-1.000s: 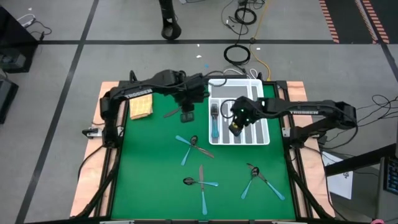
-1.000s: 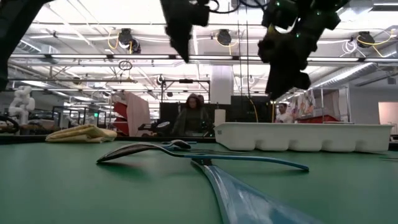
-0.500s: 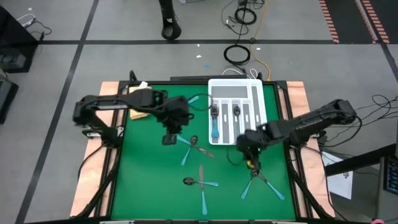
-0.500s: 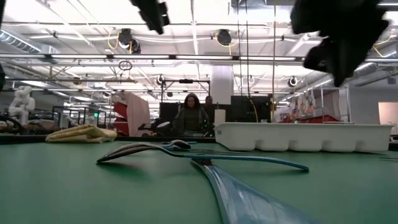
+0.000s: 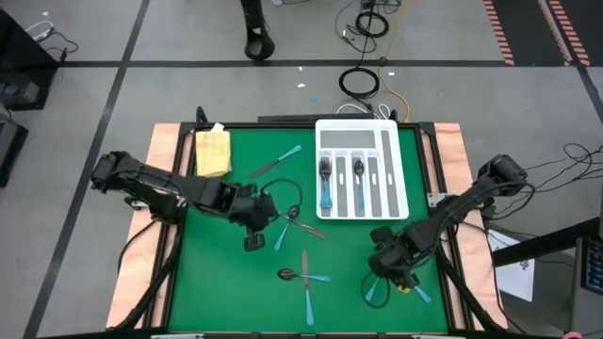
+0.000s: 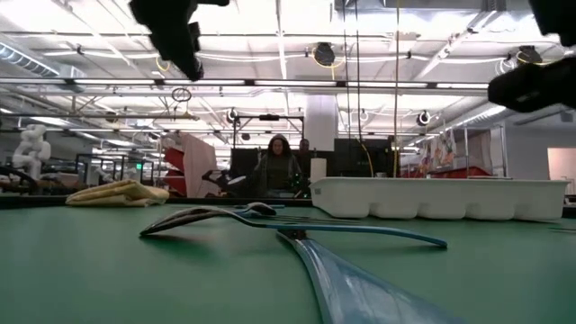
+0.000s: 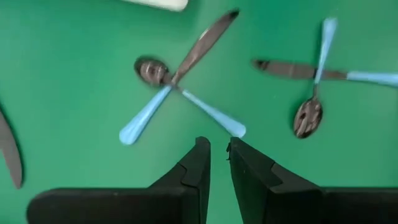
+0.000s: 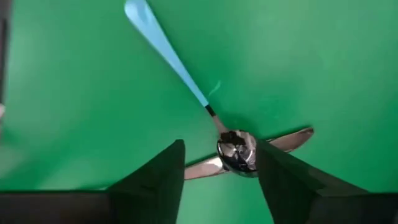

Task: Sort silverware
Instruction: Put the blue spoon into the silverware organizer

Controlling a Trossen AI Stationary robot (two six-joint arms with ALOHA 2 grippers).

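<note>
Green mat (image 5: 217, 282), right gripper (image 8: 219, 163) about half open over spoon (image 8: 236, 149), empty, left gripper (image 7: 217, 163) nearly closed, empty.

Both arms are built of dark, near-black segments joined by rounded joint housings, with black cables trailing from their bases. The left gripper (image 7: 217, 163) ends in two flat, matte-black wedge-shaped fingers with angular stepped edges. The right gripper (image 8: 221, 171) carries the same broad, black, tapering fingers (image 8: 158, 177).
</note>
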